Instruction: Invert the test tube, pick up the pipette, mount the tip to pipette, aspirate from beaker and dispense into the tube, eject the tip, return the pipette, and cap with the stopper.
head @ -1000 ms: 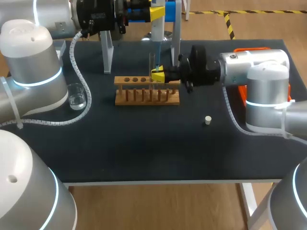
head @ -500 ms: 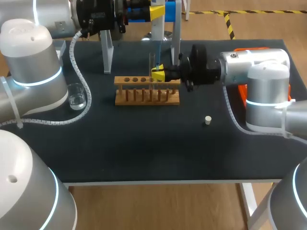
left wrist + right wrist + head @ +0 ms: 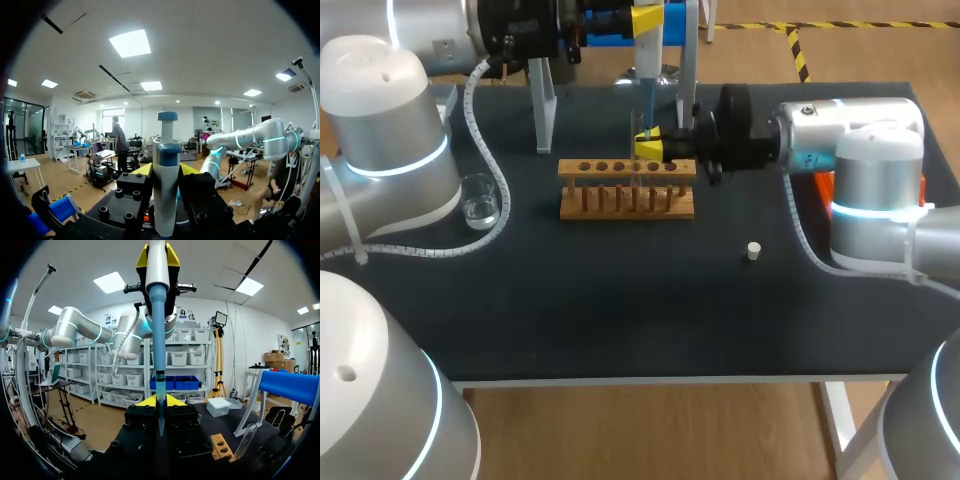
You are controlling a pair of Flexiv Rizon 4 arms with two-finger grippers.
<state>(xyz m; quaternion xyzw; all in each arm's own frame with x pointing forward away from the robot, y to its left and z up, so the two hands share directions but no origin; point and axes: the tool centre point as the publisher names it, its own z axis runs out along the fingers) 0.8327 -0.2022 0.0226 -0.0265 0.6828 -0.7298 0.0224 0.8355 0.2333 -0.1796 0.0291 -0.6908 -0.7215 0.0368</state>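
Observation:
My left gripper is shut on the white pipette with a blue top, held upright above the rack. Its long blue tip points straight down between my right gripper's fingers. My right gripper is shut on the end of that tip, above the wooden rack. In the right wrist view the tip descends between my right gripper's yellow fingers, and the clear test tube stands in the rack at the lower right. The glass beaker stands at the left. A small white stopper lies on the mat, right of the rack.
The clear pipette stand rises behind the rack, with its second upright close to my right gripper. An orange object sits behind my right arm. The rack has several empty holes.
My right gripper has moved a little up along the pipette tip. The left arm and pipette have stayed nearly still.

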